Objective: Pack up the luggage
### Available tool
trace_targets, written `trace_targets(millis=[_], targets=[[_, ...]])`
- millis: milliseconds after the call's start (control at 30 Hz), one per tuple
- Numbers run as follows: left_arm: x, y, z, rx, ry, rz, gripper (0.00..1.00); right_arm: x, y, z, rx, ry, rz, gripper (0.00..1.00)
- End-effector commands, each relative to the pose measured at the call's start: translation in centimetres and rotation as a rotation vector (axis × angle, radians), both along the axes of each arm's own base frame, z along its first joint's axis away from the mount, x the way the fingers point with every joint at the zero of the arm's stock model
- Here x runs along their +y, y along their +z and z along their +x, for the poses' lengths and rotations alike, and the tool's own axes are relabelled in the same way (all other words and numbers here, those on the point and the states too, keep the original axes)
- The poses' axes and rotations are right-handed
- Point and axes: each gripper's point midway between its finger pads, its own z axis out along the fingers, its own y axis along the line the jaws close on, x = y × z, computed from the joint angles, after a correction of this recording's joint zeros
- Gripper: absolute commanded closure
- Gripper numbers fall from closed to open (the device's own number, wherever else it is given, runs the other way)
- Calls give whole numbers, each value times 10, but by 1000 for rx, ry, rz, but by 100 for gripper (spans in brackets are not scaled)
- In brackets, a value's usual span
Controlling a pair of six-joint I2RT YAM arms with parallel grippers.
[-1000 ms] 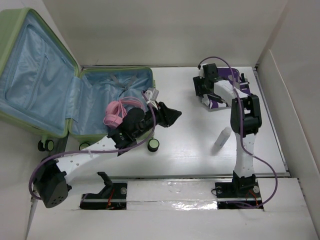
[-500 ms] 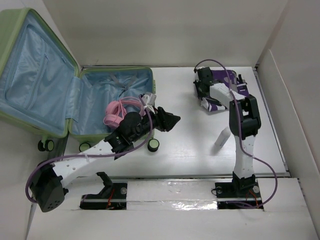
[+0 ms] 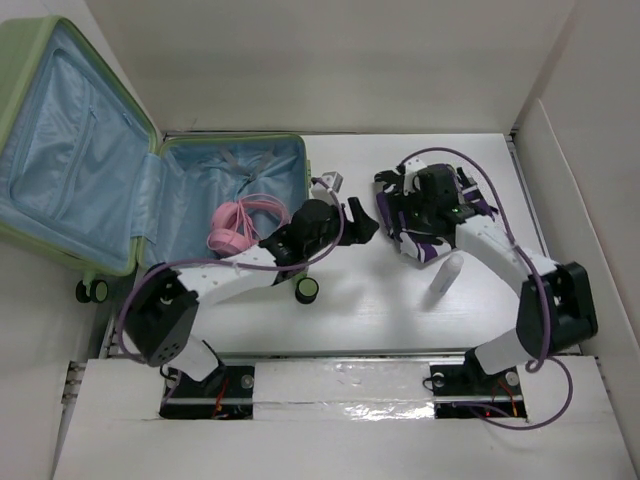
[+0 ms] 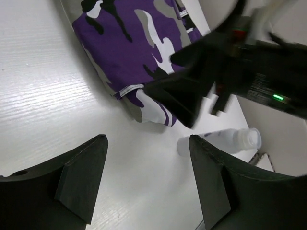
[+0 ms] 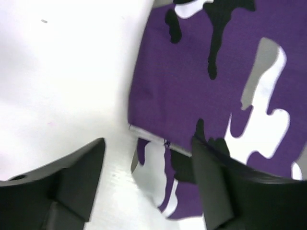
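left gripper and right gripper face each other closely, both with fingers spread wide

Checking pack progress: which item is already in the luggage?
The pink item, lying in the luggage's lower half; the purple camo cloth and white bottle sit out on the table.

Purple camouflage cloth, light green luggage
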Motion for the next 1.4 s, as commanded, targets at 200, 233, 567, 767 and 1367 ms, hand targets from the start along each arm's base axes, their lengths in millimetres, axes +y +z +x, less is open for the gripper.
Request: trace_targets(millis=[200,233,567,767,1367], targets=[[-52,-20,65,59,150,0,22,-46,115,-29,-329,-107,141,28],[-58,-43,72,90,167,30,21,-51,123,-34,-356,-140,155,35],[-96,-126,135,263,235,142,19,-42,191,-92,-585,-4,322,23],[-109,-156,145,309,236,177,22,-31,205,-106,-635,65,364,21],[-145,-78,169,159,-16,-206,100,-6,213,-120,-691,187,476,21]])
